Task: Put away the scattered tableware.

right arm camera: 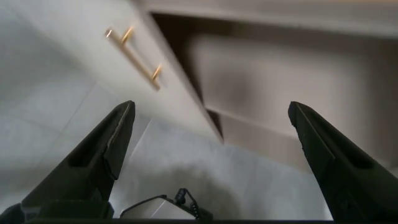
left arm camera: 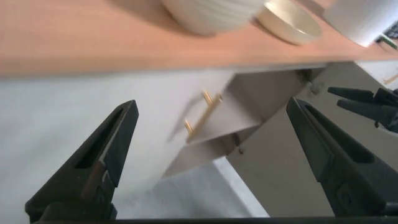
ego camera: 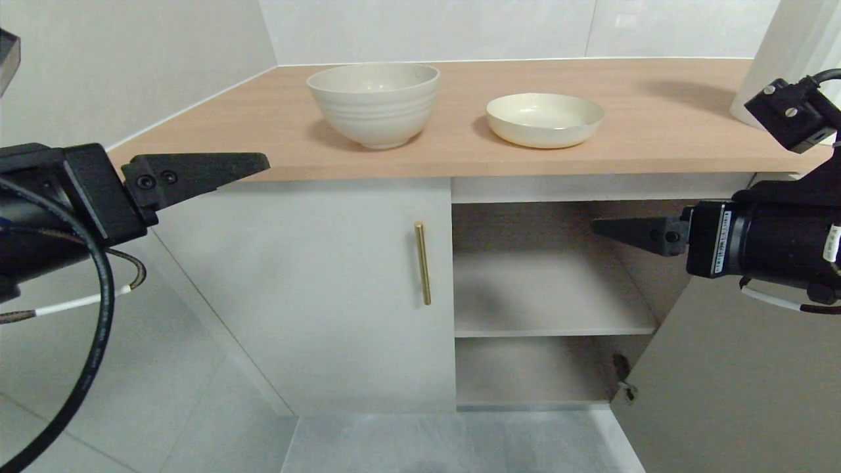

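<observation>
Left jaws: those of the left gripper (ego camera: 259, 162) stand wide apart, with nothing between them, level with the front edge of the countertop (ego camera: 657, 131) at its left corner.
Right jaws: those of the right gripper (right arm camera: 211, 106) are also spread wide and bare, pointing across the mouth of the open compartment (ego camera: 525, 223), just under the countertop.
Bowl (ego camera: 373, 104): deep, cream, ribbed, upright on the countertop. It sits above and beyond the left jaws, toward the right gripper's side, and is apart from both grippers.
Shallow dish (ego camera: 544, 118): cream, upright on the countertop. It lies above and beyond the right jaws, beside the bowl without touching it.
Closed door (ego camera: 315, 295): between the two sets of jaws and below them. Its brass handle (ego camera: 422, 263) is upright at the edge nearer the right jaws.
Shelf (ego camera: 545, 295): inside the open compartment, below the right jaws.
Open door (ego camera: 723, 381): swung outward, beneath the right gripper.
White object (ego camera: 782, 52): at the far end of the countertop, above the right gripper. I cannot tell what it is.
</observation>
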